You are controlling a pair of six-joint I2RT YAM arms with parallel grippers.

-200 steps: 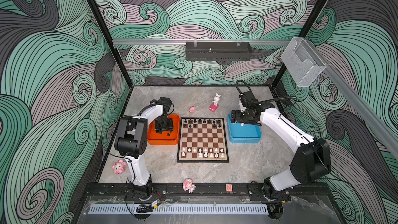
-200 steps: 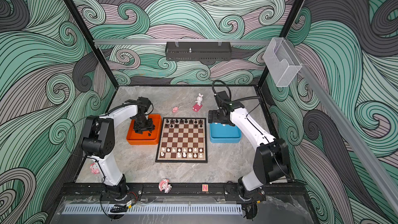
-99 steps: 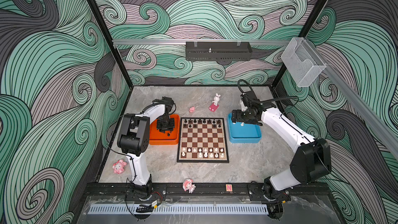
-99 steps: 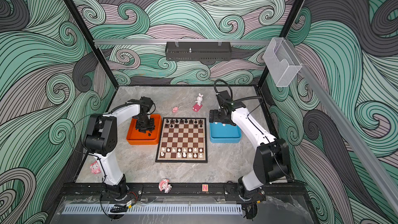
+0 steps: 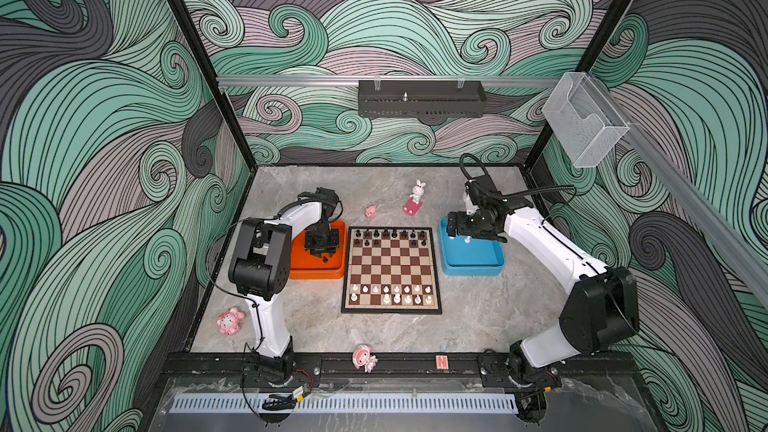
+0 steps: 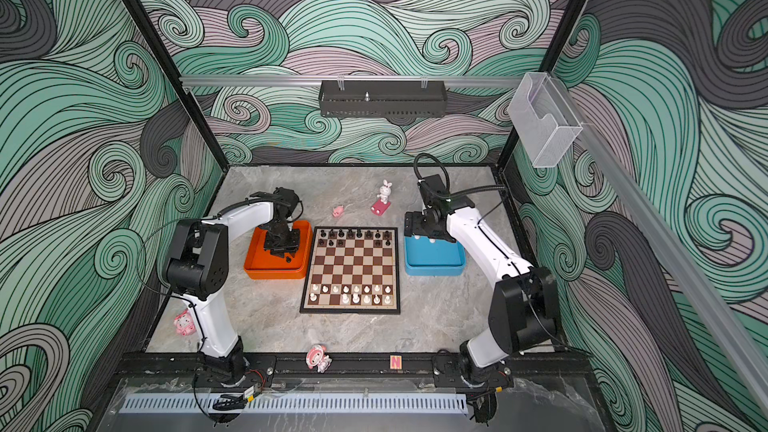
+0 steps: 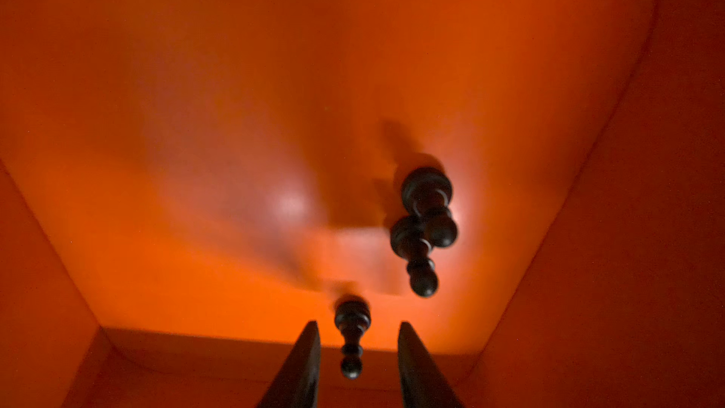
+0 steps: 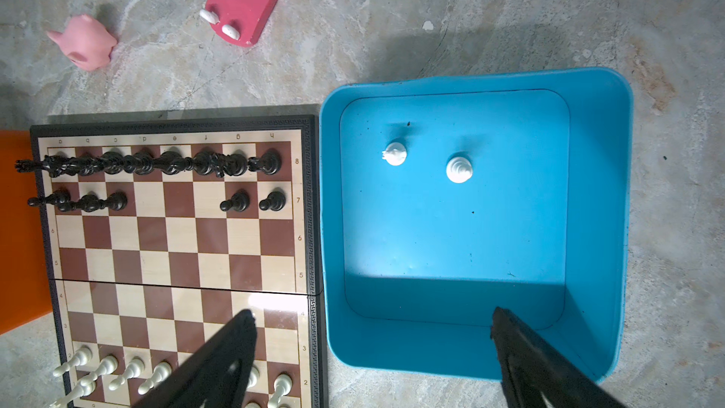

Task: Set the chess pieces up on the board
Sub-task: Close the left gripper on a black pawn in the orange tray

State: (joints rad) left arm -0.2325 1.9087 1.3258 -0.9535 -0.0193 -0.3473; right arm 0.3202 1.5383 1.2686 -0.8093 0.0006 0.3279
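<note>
The board (image 5: 390,268) lies flat in the middle of the counter (image 5: 478,317). The orange tray (image 5: 316,274) sits just beside its left edge and the blue tray (image 5: 473,271) just beside its right edge. On the board, black chess pieces (image 5: 386,234) stand along the far rows and white chess pieces (image 5: 397,297) along the near rows.

The left hand (image 7: 357,323) is down inside the orange tray. Its fingers (image 7: 304,363) are partly apart on either side of a black pawn (image 7: 352,319), with a sliver of orange showing on each side. Two more black pawns (image 7: 425,225) stand close together on the tray floor nearby.

The right hand (image 8: 372,312) hangs wide open and empty above the left side of the blue tray. Two white pieces (image 8: 459,169) sit on the tray floor toward its far side.
</note>
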